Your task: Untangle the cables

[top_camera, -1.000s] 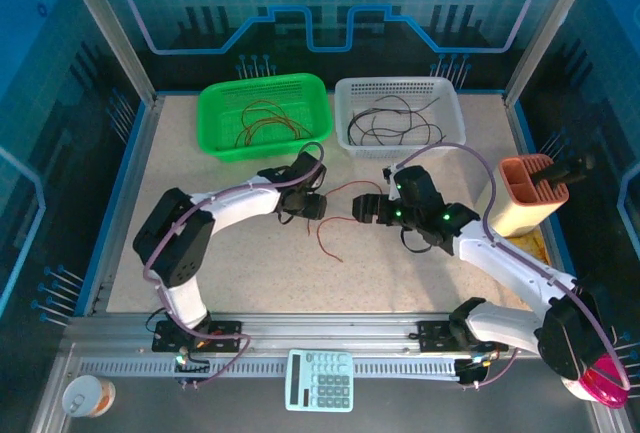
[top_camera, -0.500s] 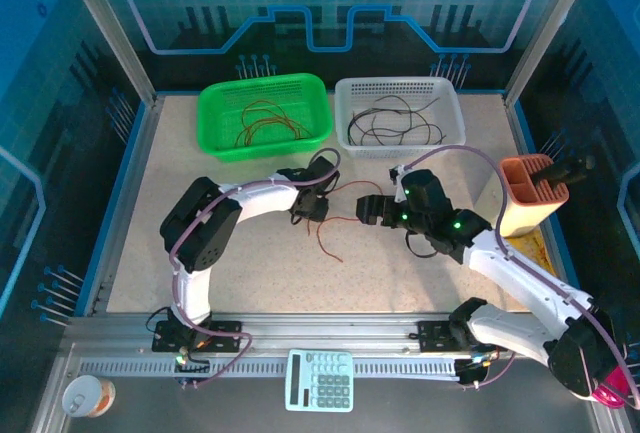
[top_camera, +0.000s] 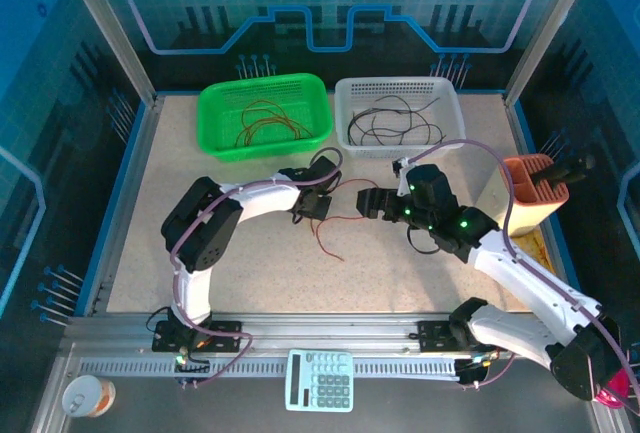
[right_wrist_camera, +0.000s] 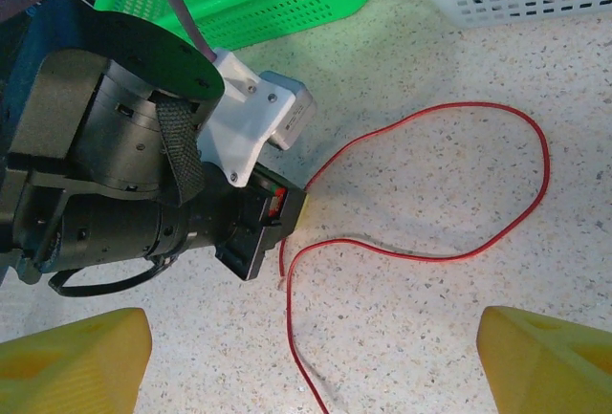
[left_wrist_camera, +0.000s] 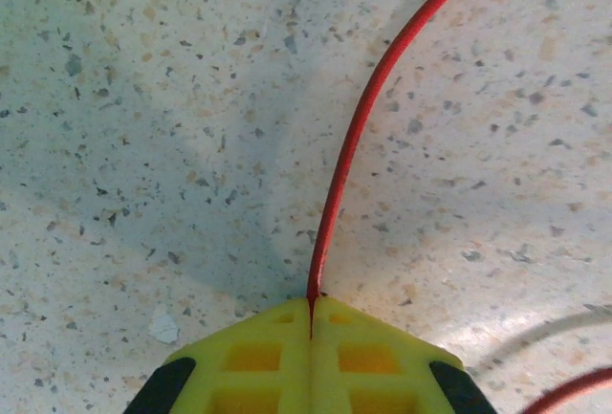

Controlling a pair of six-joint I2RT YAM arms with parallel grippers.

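One red cable [top_camera: 328, 243] lies loose on the speckled table between the arms, looping toward the right arm. My left gripper [top_camera: 315, 206] is shut on it. In the left wrist view the yellow fingertips [left_wrist_camera: 311, 314] meet with the red cable [left_wrist_camera: 345, 156] coming out from between them. My right gripper [top_camera: 372, 203] hovers just right of the loop, open, with nothing between its fingers. Its view looks down on the red cable [right_wrist_camera: 288, 319] and the left gripper [right_wrist_camera: 298, 206]. More red cables [top_camera: 265, 125] lie in the green basket [top_camera: 262, 80], black cables [top_camera: 390, 128] in the white basket [top_camera: 397, 82].
Both baskets stand side by side at the back of the table. An orange-topped holder [top_camera: 530, 198] stands at the right edge beside the right arm. A calculator [top_camera: 320, 380] and a can [top_camera: 88, 395] sit on the rail in front.
The left gripper has lowered onto the red cable and closed on it. The right arm has risen slightly, its gripper still open.
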